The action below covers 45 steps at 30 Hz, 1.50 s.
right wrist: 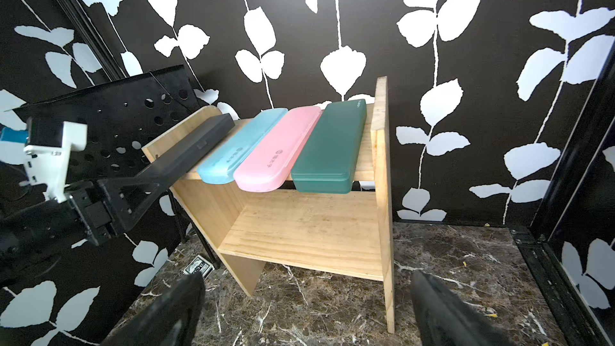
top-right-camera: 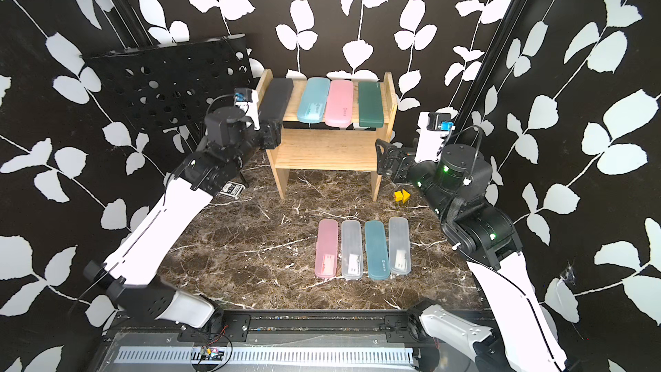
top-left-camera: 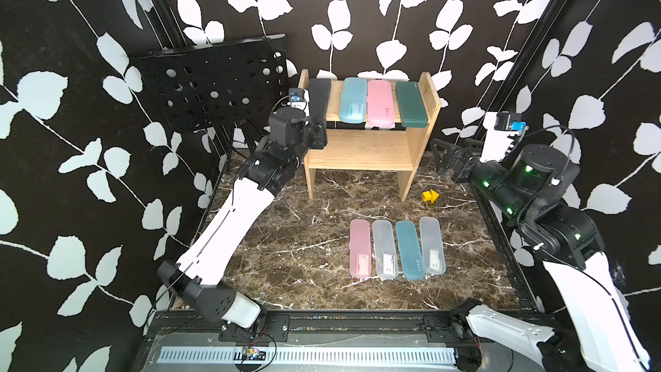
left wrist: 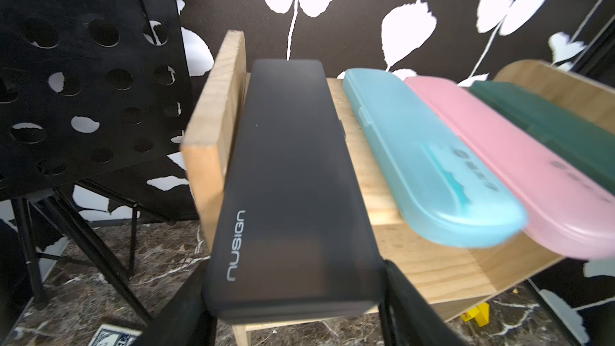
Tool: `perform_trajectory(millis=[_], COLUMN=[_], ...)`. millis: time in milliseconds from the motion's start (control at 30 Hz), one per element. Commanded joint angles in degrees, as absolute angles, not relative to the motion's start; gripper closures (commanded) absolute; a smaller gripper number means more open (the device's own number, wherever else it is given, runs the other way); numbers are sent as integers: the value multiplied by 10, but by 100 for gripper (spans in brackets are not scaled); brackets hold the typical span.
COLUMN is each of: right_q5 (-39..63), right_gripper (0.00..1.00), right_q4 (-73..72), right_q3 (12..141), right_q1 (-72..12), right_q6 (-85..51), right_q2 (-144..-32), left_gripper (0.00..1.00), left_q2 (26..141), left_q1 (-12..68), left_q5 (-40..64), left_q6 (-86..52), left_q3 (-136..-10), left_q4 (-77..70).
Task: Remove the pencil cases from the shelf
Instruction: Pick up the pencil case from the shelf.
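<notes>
The wooden shelf (top-left-camera: 368, 148) (top-right-camera: 322, 148) stands at the back of the marble table. Its top tier carries a black pencil case (top-left-camera: 318, 100) (left wrist: 293, 178), a light-blue one (top-left-camera: 353, 100), a pink one (top-left-camera: 381, 103) and a dark green one (top-left-camera: 411, 103). My left gripper (top-left-camera: 319, 125) (left wrist: 293, 287) is shut on the near end of the black case, which overhangs the tier's front edge. My right gripper (top-left-camera: 441, 153) (right wrist: 306, 281) hangs open and empty, to the right of the shelf. Several more cases (top-left-camera: 397, 249) lie side by side on the table in front.
A black perforated music stand (top-left-camera: 214, 84) on a tripod stands just left of the shelf, behind my left arm. A small card box (top-right-camera: 232, 187) lies on the table by the stand's legs. A small yellow object (top-left-camera: 429, 196) sits near the shelf's right leg.
</notes>
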<state>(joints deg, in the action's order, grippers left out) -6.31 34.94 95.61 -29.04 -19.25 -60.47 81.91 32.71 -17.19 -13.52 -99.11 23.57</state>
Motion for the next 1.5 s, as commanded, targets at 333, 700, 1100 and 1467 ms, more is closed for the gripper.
perform_trajectory(millis=[333, 700, 1100, 1467], right_q5=[24, -21, 125, 103], right_gripper=[0, 1, 1, 1], right_q4=[277, 267, -27, -53], right_q3=[941, 944, 850, 917], right_q1=[-289, -432, -504, -562], right_q6=[-239, -189, -458, -478], right_q2=[-629, -659, -788, -883], left_gripper=[100, 100, 100, 100], left_q2=[645, 488, 314, 258], left_q1=[337, 354, 359, 359], left_q5=[-155, -76, -35, -45], left_q6=[-99, -51, -50, -50], left_q3=[-749, -517, -402, -386], left_q4=[56, -127, -126, -68])
